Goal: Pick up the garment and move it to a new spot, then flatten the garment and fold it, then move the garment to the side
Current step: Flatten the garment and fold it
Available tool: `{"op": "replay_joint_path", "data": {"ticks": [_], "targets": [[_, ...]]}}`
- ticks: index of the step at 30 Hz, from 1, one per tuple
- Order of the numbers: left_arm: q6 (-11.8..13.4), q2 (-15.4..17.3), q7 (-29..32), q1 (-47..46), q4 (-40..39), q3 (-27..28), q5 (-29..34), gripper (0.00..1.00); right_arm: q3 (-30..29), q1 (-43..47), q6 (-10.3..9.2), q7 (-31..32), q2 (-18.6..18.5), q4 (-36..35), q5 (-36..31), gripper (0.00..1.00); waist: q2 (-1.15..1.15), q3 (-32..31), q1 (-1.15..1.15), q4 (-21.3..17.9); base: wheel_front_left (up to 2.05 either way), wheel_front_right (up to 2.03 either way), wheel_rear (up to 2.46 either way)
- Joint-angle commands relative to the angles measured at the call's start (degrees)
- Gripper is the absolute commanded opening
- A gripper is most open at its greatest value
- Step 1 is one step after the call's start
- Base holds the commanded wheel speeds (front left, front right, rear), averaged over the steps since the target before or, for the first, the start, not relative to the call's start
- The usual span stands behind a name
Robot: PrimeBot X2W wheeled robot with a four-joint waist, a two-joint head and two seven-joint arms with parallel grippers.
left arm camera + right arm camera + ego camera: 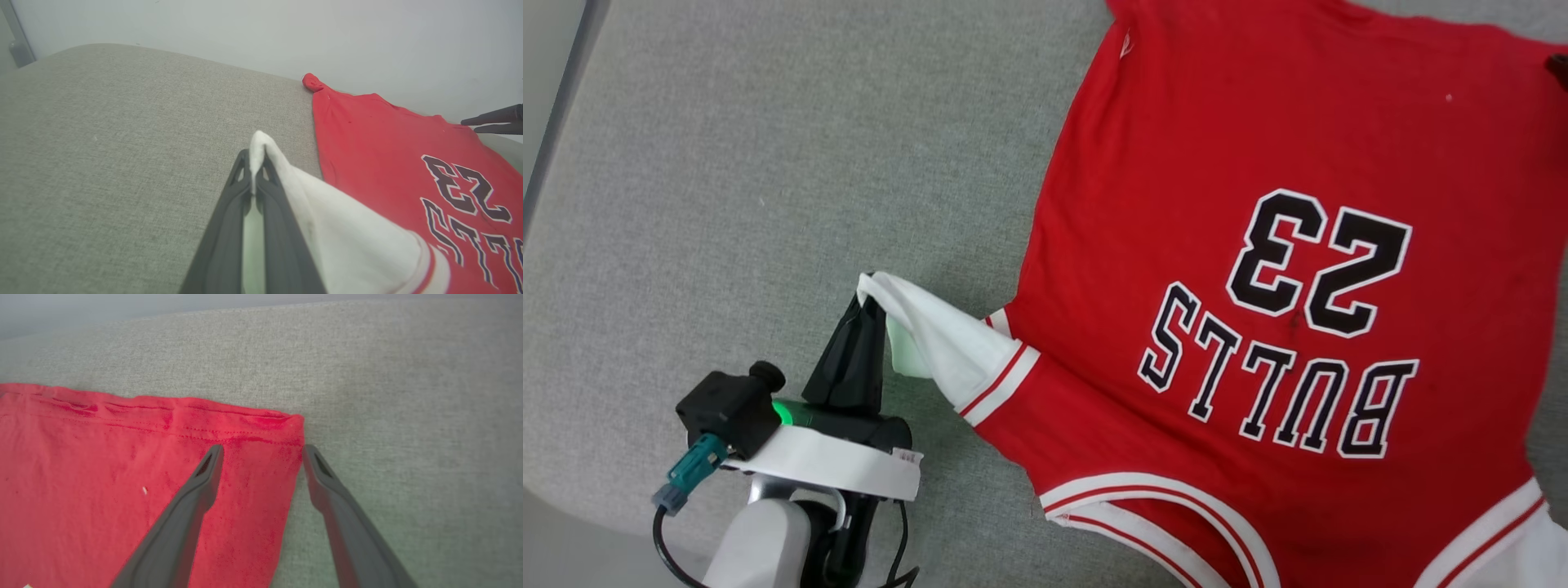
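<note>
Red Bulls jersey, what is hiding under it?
The jersey lies on grey cloth padding, which shows beside it. Anything right beneath the red part is covered. The left pincer pinches its white sleeve.

Garment red, sleeve white, numerals black.

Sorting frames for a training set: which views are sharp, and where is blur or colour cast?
Head view: even light, crisp numerals on the garment. Left wrist view: the left gripper, shut on the white sleeve, is soft up close, green cast between its fingers. Right wrist view: hazy, the right gripper slightly blurred; no glare.
</note>
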Motion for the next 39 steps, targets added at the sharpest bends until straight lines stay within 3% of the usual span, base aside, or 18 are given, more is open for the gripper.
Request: {"op": "replay_joint_path", "data": {"ticks": [1, 5, 9, 10, 11, 12, 18, 24, 31, 39], "targets": [[-0.3, -0.4, -0.4, -1.1, -0.1, 0.0, 0.5, 0.00, -0.3, -1.2, -0.02, 0.1, 0.1, 0.2, -0.9, 1.00, 0.00, 2.2, -0.02, 1.4, 0.00, 0.00, 0.00], [-1.1, -1.6, -0.4, -2.1, -1.2, 0.8, 1.2, 0.00, -0.4, -1.3, -0.02, 2.4, 0.9, 1.6, -2.4, 1.00, 0.00, 3.6, -0.02, 2.2, 0.00, 0.00, 0.00], [-1.7, -2.6, -0.4, -1.6, -2.0, 1.5, 1.9, 0.00, 0.2, 1.3, -0.01, 9.3, 1.9, 5.3, -2.7, 1.00, 0.00, 4.0, -0.02, 2.2, 0.00, 0.00, 0.00], [-1.9, -2.7, -0.4, -1.4, -2.1, 1.6, 2.0, 0.00, 0.0, 1.7, -0.01, 10.6, 2.0, 5.7, -2.8, 0.40, 0.00, 4.0, -0.02, 2.2, 0.00, 0.00, 0.00], [-1.9, -2.9, -0.4, -1.3, -2.1, 1.7, 2.1, 0.00, 0.1, 1.8, -0.01, 11.4, 2.1, 5.6, -3.0, 0.06, 0.00, 3.9, -0.02, 2.3, 0.00, 0.00, 0.00], [-2.0, -3.0, -0.4, -1.3, -2.1, 1.7, 2.2, 0.00, 0.0, 1.9, -0.01, 11.9, 2.0, 5.6, -3.2, 0.00, 0.00, 3.9, -0.02, 2.3, 0.00, 0.00, 0.00], [-2.3, -3.5, -0.4, -0.4, -0.5, 2.1, 2.7, 0.00, -0.3, 1.2, -0.03, 12.7, -0.6, 2.4, -3.9, 0.00, 0.00, 0.2, -0.02, 2.1, 0.00, 0.00, 0.00], [-2.4, -2.7, -0.3, 2.4, 1.4, 3.2, 3.2, 0.00, 3.4, 3.0, -0.04, 12.6, -2.7, -2.0, -2.2, 0.00, 0.00, -6.0, -0.02, -0.3, 0.00, 0.00, 0.00], [-1.5, -1.7, -0.1, 7.1, 3.5, 4.8, 3.2, 0.00, 8.6, 13.5, -0.03, 11.7, -4.6, -8.6, 3.4, 0.00, 0.00, -14.4, -0.02, -5.3, 0.00, 0.00, 0.00], [0.2, -0.2, 1.8, 12.0, 3.2, 6.0, 2.5, 0.00, 8.9, 31.7, -0.04, 9.8, -5.2, -19.6, 9.7, 0.00, 0.00, -20.8, -0.02, -11.6, 0.00, 0.00, 0.00]]}}
